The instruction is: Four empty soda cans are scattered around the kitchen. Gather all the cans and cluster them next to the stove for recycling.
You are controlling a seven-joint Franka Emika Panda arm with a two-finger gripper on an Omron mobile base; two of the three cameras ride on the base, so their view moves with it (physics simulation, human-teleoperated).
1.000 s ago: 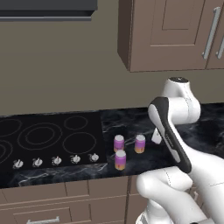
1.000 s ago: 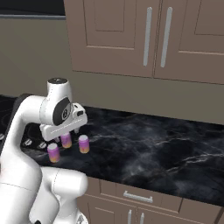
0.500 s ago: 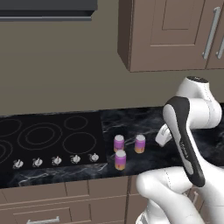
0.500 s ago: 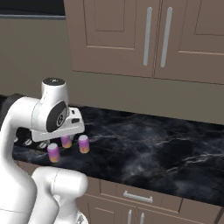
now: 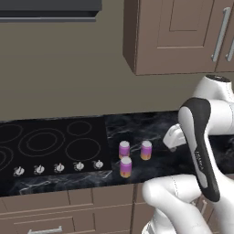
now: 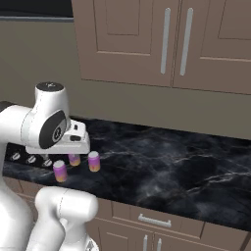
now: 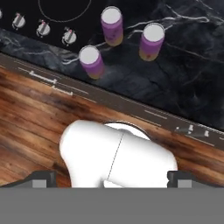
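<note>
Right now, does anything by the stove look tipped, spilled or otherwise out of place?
Nothing stands out. Three purple soda cans stand upright in a tight cluster on the dark marble counter just right of the stove, with no spill or damage visible.

A white robot arm with dark joints rises from its rounded base, folds at a raised elbow and bends back down so the hand points downward. The gripper (image 7: 112, 179) shows as two small dark fingertips (image 7: 43, 178) set far apart, jaws wide open, holding nothing. In the base views the hand appears partly hidden behind the forearm.
</note>
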